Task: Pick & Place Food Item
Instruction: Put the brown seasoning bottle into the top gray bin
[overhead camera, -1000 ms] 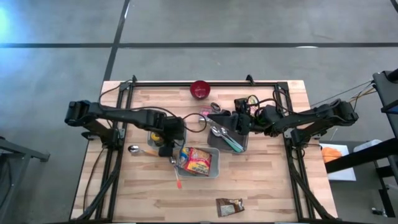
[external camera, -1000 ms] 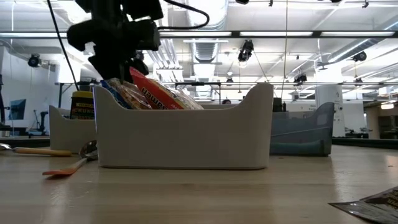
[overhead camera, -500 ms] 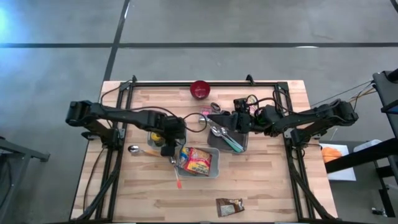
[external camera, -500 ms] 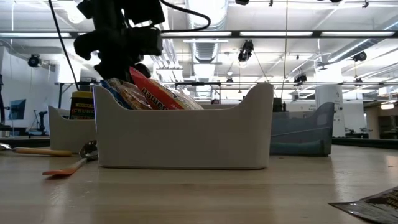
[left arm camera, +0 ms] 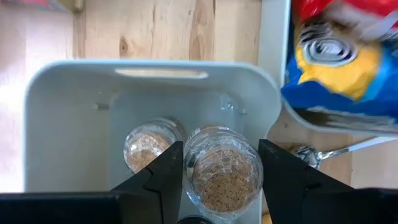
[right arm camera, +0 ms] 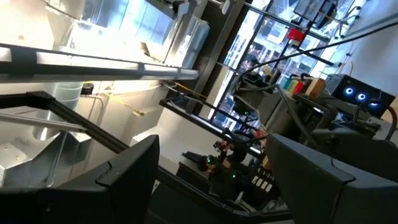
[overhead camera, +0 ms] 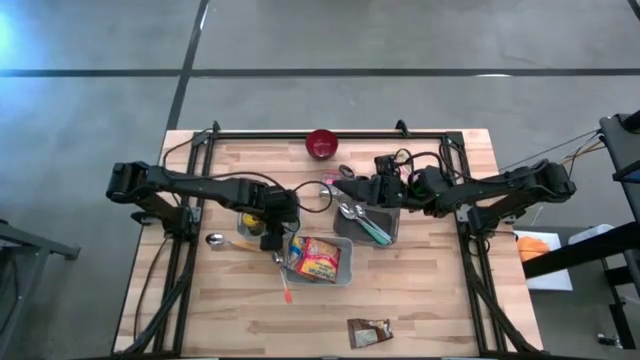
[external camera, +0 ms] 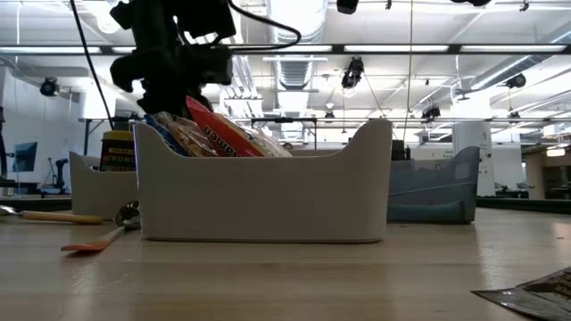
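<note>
My left gripper (overhead camera: 268, 232) points down into a small white bin (left arm camera: 68, 124) that holds two glass jars of brown grains; it is shut on the nearer jar (left arm camera: 222, 177), and the other jar (left arm camera: 148, 144) stands beside it. To the bin's right, a red, yellow and blue snack bag (overhead camera: 316, 258) lies in a second white bin (external camera: 268, 196). My right gripper (overhead camera: 352, 186) hangs open above the grey cutlery bin (overhead camera: 341, 232), pointing slightly upward, with nothing between its fingers (right arm camera: 124, 174). My left gripper pinches the nearer jar by two opposite sides of its upper wall (left arm camera: 189, 163), one finger (left arm camera: 163, 174) on each side. The fingers come from above, pointing steeply down. The jar stays upright inside the small bin; whether its base rests on the bin's floor is hidden.
A red bowl (overhead camera: 321, 143) stands at the far edge and a brown packet (overhead camera: 369, 332) lies near the front edge. A metal spoon (overhead camera: 222, 241) and an orange-handled utensil (overhead camera: 285, 288) lie on the wood by the bins. Metal frames run along both sides.
My left gripper has tipped slightly over the small bin while staying in place. My right gripper has rolled a little about its own axis. No object has visibly moved.
</note>
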Motion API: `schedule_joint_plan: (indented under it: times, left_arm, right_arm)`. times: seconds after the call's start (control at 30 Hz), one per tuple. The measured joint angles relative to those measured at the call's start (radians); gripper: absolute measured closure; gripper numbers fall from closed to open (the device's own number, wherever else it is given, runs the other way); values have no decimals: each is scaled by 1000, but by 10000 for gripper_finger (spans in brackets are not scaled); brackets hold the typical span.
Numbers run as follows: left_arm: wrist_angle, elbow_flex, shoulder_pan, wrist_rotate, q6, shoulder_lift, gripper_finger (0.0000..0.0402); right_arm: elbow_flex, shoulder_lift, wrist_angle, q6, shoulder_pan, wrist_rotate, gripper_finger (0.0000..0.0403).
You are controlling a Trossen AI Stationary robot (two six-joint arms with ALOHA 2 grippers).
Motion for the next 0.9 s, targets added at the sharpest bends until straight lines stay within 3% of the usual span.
schedule_joint_plan:
  times: [0.4, 0.9]
  left_arm:
    - [100, -124, 0, 15, -34, 0, 238]
    - [145, -144, 1, 36, -24, 0, 238]
  right_arm:
    - [0, 0, 0, -5, 0, -1, 113]
    - [0, 0, 0, -5, 0, -3, 113]
